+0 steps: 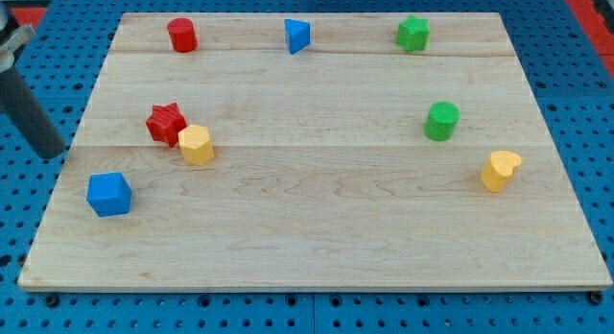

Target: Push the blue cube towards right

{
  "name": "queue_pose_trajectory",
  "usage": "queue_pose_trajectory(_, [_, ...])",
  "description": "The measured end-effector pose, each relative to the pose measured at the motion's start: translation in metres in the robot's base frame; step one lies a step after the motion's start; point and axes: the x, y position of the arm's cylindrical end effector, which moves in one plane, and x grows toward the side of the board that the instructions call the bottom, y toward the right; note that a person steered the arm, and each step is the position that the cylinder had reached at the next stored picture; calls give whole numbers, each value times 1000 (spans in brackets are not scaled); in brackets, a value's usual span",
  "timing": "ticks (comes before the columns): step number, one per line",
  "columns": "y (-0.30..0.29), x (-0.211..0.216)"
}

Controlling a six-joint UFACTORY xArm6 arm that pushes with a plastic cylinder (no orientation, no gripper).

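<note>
Blue cube (108, 194), pale wooden board (317, 219)

From my remote seat I can read no text, label, brand, number or sign anywhere in this view, neither on the wooden desk (317, 228), nor on the coloured blocks, nor on the blue perforated surround.

The blue cube (108, 194) sat flat on the wooden table (317, 238), near its lower-left corner. It lay apart from my tip (52, 154), below it and slightly toward the view's right.
</note>
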Motion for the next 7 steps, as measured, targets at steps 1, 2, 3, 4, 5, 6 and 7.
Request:
queue_pose_trajectory(1, [4, 5])
queue_pose_trajectory(2, [0, 28])
queue_pose_trajectory(3, [39, 42])
queue_pose_trajectory(4, [84, 68])
queue_pose_trajectory(5, [90, 71])
queue_pose_trajectory(6, [91, 71])
queue_pose_trajectory(7, [96, 71])
